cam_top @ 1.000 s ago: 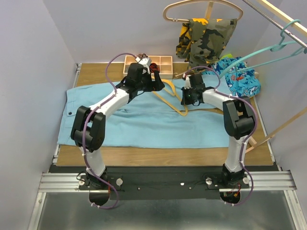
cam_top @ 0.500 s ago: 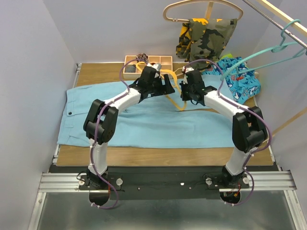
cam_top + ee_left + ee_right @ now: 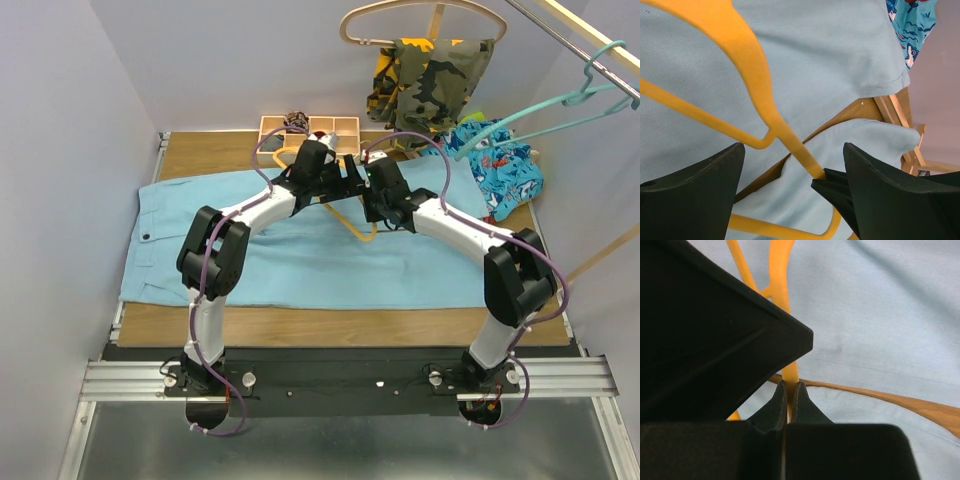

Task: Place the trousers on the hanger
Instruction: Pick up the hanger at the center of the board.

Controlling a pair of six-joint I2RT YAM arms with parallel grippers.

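**While right gripper (image 3: 788, 390) pinches the yellow hanger (image 3: 747, 60), left gripper (image 3: 792, 150) lines up**

Since right is clamped fully closed on the hanger's thin stem, left sits wide open astride that same stem, just beside right's fingertips, holding nothing. Trousers (image 3: 300, 255) lie flat across the table (image 3: 200, 150), under both claws. Teal hanger (image 3: 560, 105) hangs on the rail (image 3: 575, 50), far right (untouched). This reads as a handoff. To do it well:
- Centre the stem between left's pads.
- Close clear of right's tips.
- Confirm the grip before right lets go.
- Keep off the cloth below.
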